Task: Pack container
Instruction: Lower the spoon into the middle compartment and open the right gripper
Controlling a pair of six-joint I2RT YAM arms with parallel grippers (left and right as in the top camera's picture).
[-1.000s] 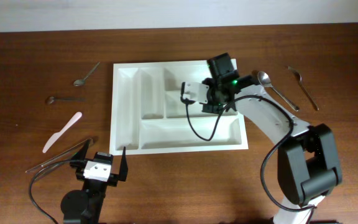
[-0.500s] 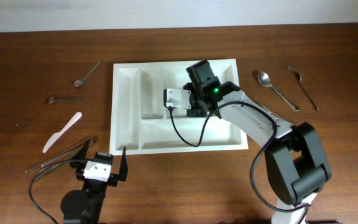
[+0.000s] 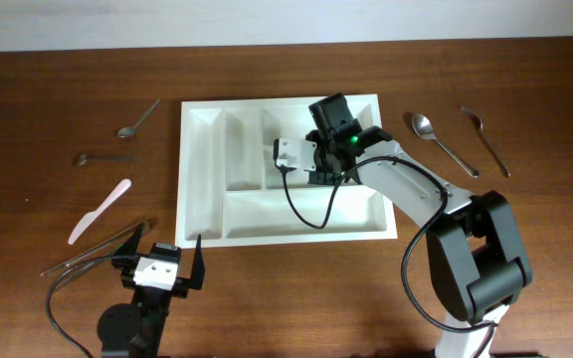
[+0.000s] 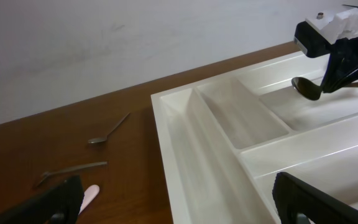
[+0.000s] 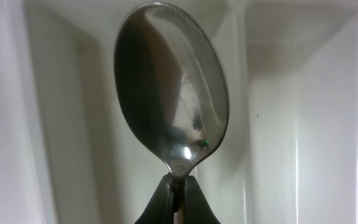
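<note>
The container [image 3: 203, 169] is a large white compartmented tray in the middle of the table, also seen in the left wrist view [image 4: 229, 124] and filling the right wrist view [image 5: 303, 124]. My right gripper [image 3: 314, 167] hovers over its upper middle compartments, shut on the neck of a metal spoon [image 5: 169, 93] whose bowl points away from the jaws [image 5: 177, 196]. The left wrist view shows that spoon [image 4: 306, 87] hanging just above the tray floor. My left gripper [image 3: 160, 254] stands open and holds nothing at the tray's near left corner [image 4: 179, 205].
A spoon and a fork lie right of the tray. To its left are a small spoon [image 3: 139, 117], another dark spoon [image 3: 104, 157], a pink plastic knife [image 3: 99, 211] and a pair of thin metal sticks [image 3: 97, 249].
My right gripper carried the spoon leftward over the tray, then drifted slightly back to the right. The left arm has not moved.
</note>
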